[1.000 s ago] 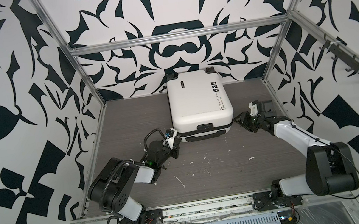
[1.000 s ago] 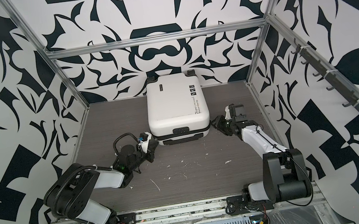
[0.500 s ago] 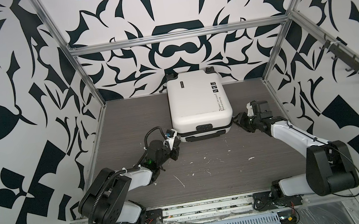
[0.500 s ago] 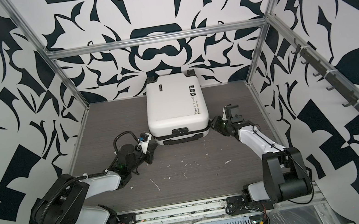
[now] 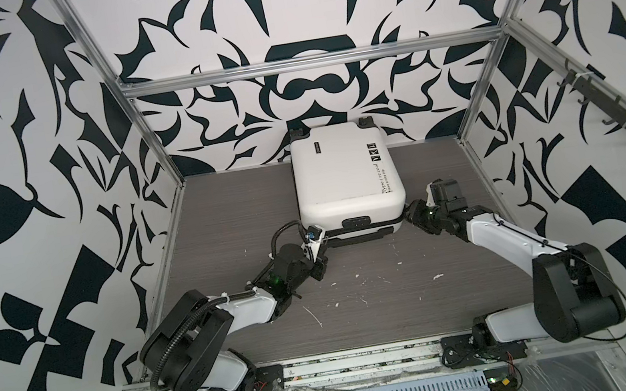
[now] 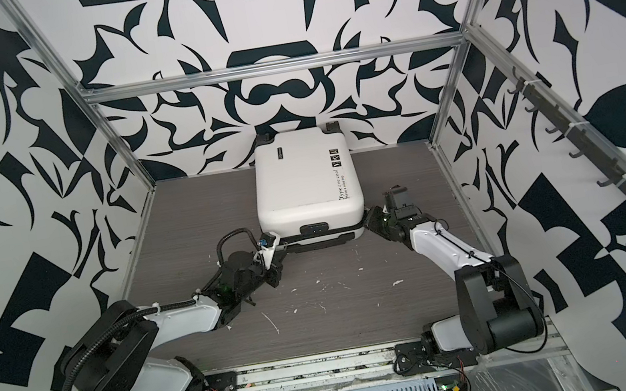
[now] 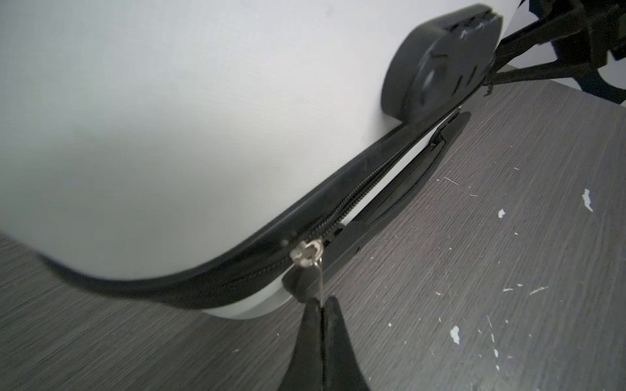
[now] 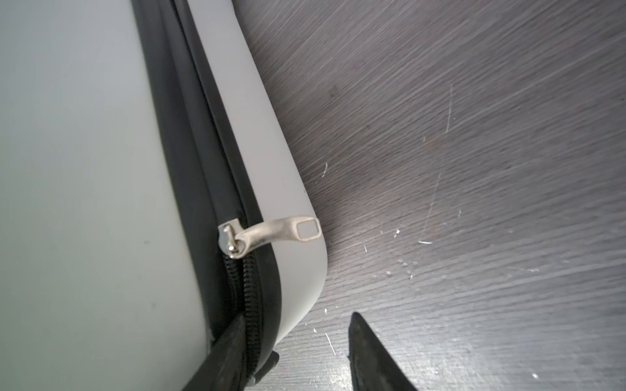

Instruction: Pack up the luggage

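Left arm's elbow has risen and drawn back within the last second and its reach has lengthened. The left gripper (image 7: 321,306) has edged slightly along the near edge of the luggage (image 5: 342,175). Meanwhile the right gripper (image 8: 297,316) has stayed at the near right corner.

Luggage noted lying flat, lid down, at the back centre of the desk, wheels toward the rear wall.

The left gripper is pinched fully together on the thin metal zipper pull (image 7: 320,277), with the slider (image 7: 305,252) at the near left corner. The right gripper stands partly apart and empty. One finger is against the zipper seam and the other is over the desk, and a second pull tab (image 8: 288,232) lies loose just ahead.

Assessment: packing appears done and zipping shut is under way. The left side is being drawn; the right tab is not yet taken.
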Controlling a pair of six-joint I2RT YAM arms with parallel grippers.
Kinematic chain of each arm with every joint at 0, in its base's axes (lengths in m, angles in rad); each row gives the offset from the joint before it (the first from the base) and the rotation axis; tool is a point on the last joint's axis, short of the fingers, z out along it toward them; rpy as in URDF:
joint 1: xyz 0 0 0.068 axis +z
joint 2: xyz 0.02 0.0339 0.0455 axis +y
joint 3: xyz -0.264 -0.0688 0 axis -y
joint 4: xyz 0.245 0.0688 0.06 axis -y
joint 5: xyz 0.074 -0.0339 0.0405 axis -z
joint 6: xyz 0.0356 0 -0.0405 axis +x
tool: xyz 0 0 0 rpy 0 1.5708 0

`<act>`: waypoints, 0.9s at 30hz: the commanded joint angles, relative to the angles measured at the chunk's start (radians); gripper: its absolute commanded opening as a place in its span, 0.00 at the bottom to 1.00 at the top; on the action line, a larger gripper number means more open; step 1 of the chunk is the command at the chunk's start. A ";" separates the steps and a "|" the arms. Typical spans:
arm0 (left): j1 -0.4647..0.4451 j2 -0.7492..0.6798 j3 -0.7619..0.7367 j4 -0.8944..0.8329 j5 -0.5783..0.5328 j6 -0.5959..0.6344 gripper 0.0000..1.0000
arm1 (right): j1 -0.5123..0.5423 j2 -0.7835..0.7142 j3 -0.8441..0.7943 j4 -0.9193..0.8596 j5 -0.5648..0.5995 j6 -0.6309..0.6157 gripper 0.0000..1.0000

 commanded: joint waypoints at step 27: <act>-0.340 0.241 0.256 0.161 -0.033 -0.012 0.40 | 0.124 -0.035 -0.046 0.070 -0.082 -0.003 0.51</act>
